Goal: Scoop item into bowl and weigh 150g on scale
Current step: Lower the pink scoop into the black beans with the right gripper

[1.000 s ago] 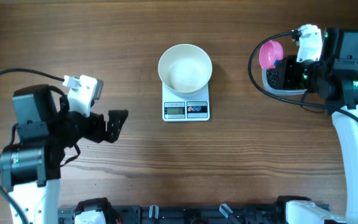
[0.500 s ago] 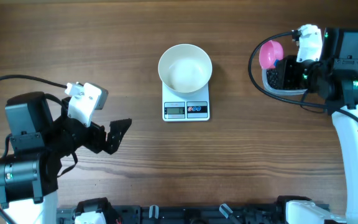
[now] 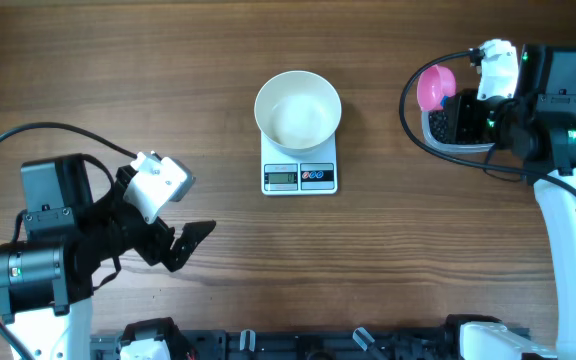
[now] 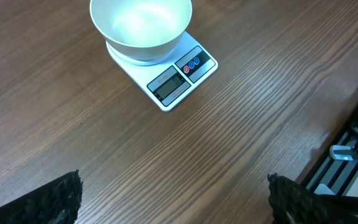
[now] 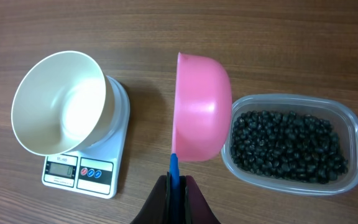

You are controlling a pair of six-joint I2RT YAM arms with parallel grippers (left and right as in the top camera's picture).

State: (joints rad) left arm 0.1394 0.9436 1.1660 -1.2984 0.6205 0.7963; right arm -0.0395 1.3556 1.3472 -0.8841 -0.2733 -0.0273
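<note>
Well left of the small flat white rectangular scale [image 3: 299, 177], your left gripper [image 3: 193, 240] is hanging with jaws spread wide and empty, probably parked clear of the work. On the scale, the round plain white bowl [image 3: 298, 108] is sitting empty, ready for weighing. Right of the scale, your right gripper [image 5: 174, 186] is pinching the blue handle [image 5: 174, 165] of the small pink plastic scoop [image 5: 201, 109], tilting it on edge. Farther right of the scale, the tiny black beads [image 5: 288, 146] are lying heaped in the clear rounded plastic tub [image 5: 353, 143].
</note>
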